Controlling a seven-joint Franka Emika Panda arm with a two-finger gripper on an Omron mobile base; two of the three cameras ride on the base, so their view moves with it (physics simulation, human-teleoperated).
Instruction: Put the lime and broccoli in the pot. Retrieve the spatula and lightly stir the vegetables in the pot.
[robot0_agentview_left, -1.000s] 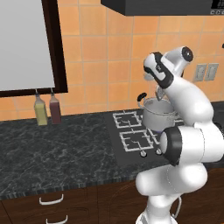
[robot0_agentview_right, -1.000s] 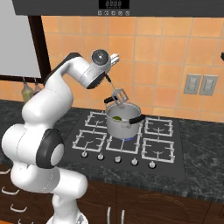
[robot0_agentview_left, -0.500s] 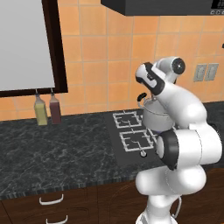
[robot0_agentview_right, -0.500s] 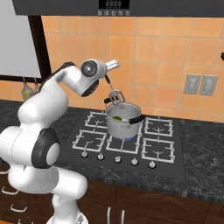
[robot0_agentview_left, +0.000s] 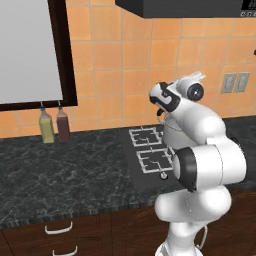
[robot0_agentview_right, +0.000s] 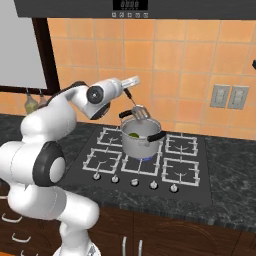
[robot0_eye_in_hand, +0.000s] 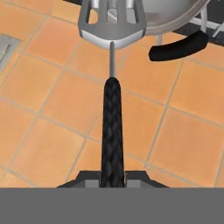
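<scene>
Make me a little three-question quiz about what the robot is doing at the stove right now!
1. True or false: the jaws are shut on the spatula.
2. Where does the pot stand? A) on the stove, on a burner near the middle B) on the dark counter beside the two bottles C) in a drawer
3. Fill in: the small yellow-green thing inside the pot is the ____.

Key
1. True: the black handle runs straight out from between the jaws in the hand view.
2. A
3. lime. The spatula's slotted head hangs at the pot's back rim; whether it touches anything inside cannot be told.
</scene>
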